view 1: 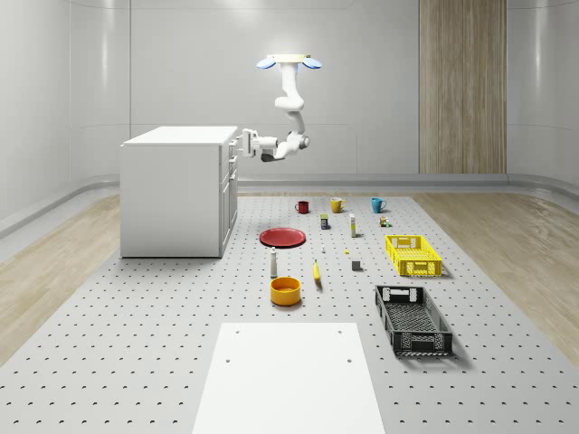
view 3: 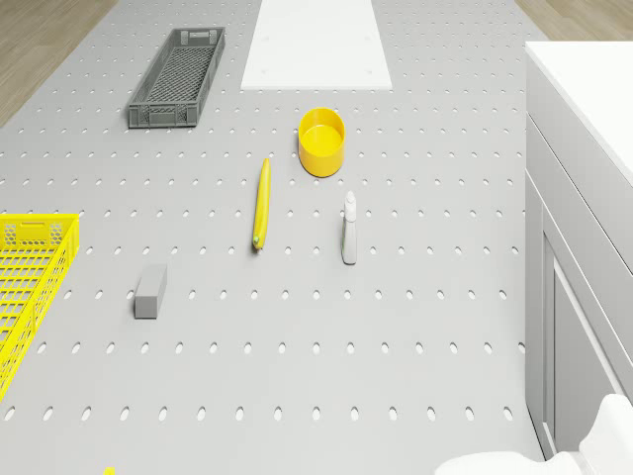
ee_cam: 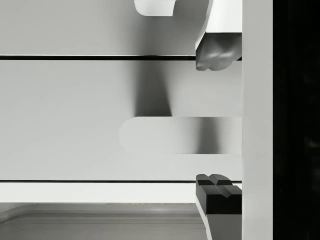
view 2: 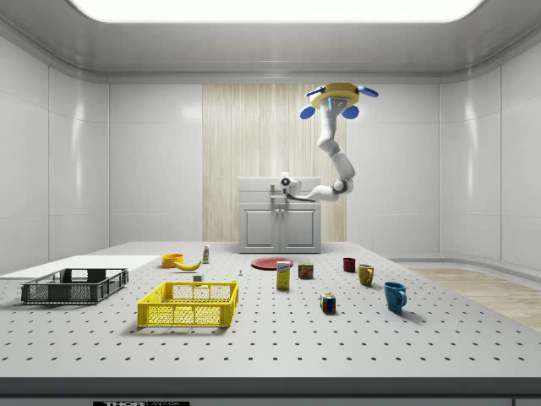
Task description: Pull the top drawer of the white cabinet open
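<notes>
The white cabinet point(view 1: 172, 194) stands at the whole-scene view's left, its front facing right. The drone point(view 1: 289, 62) hovers high over the floor beside that front, and its arm bends down and back toward the cabinet. My gripper point(view 1: 244, 142) is at the top drawer point(view 1: 231, 150), which looks flush with the cabinet. In the wrist view the drawer front point(ee_cam: 75, 110) is close, and the gripper point(ee_cam: 215, 121) is open, one finger on each side of the pale bar handle point(ee_cam: 160, 135) without touching it. From the side, the gripper point(view 2: 283, 184) meets the cabinet point(view 2: 279, 224) near its top.
On the perforated floor in front of the cabinet lie a red plate point(view 1: 282, 237), a small bottle point(view 1: 273, 263), a banana point(view 1: 317, 271) and a yellow bowl point(view 1: 285, 290). Mugs point(view 1: 302, 206), a yellow crate point(view 1: 413, 255) and a black crate point(view 1: 412, 318) sit further right.
</notes>
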Controlling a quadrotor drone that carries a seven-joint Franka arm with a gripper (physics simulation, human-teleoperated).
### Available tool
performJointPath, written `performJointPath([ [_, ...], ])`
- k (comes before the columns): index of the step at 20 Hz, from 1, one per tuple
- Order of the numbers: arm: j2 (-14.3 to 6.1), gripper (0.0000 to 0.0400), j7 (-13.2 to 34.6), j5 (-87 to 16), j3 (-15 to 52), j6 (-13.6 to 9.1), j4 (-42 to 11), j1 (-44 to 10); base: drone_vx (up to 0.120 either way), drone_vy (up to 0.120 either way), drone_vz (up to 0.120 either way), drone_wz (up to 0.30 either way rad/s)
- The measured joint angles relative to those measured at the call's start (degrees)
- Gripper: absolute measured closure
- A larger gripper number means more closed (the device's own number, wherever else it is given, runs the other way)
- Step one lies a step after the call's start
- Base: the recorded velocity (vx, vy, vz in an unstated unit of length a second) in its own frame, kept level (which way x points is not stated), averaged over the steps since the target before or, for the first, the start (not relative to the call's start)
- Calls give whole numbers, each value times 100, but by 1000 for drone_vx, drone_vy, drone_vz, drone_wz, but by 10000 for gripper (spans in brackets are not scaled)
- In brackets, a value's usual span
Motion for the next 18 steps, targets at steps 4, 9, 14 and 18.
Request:
performJointPath([
  [4, 68, 95, -22, 10, 31, -69, 38, -89, 0, 0, 0, 0],
  [9, 118, 95, -87, 62, 89, -127, 23, -179, 0, 0, 0, 0],
  [14, 162, 95, -116, 119, 174, -146, 40, -253, 0, 0, 0, 0],
  [18, 228, 95, -140, 194, 278, -119, 93, -296, 0, 0, 0, 0],
])
